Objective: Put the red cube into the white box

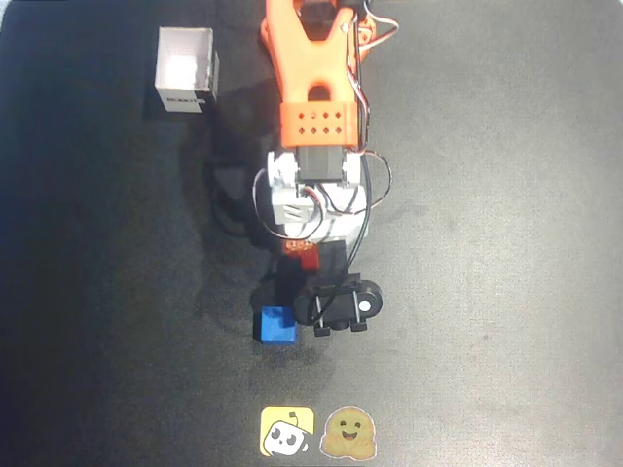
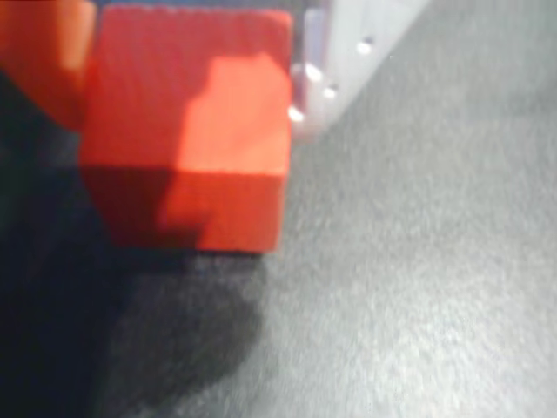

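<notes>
White box [image 1: 186,68] on table, red cube [image 2: 193,131] well apart.

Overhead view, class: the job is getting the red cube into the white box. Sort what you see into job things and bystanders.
Job things: red cube, white box, gripper.
Bystanders: blue cube, two stickers at the mat's bottom edge.

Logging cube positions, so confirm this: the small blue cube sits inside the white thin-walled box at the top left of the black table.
Wrong in one respect. In the overhead view the small blue cube sits on the black table near the two stickers, far from the white thin-walled box, which does stand at top left.
</notes>
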Robot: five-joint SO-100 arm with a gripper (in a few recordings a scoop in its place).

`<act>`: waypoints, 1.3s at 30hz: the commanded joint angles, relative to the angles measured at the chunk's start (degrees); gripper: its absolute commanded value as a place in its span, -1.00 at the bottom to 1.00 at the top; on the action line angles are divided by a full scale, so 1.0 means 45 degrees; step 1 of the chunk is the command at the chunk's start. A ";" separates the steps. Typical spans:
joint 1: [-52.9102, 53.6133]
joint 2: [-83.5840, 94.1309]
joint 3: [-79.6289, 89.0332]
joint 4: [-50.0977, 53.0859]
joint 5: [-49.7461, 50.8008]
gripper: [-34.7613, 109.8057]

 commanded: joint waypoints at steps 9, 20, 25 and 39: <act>0.0762 0.1738 -0.0449 0.0605 -0.0937 -0.50; 0.2109 0.2090 -0.1602 0.1719 -0.2539 -0.50; 0.2969 0.2461 -0.2285 0.2266 -0.3320 -0.50; 0.5430 0.4551 -0.2969 0.4551 -0.4062 -0.50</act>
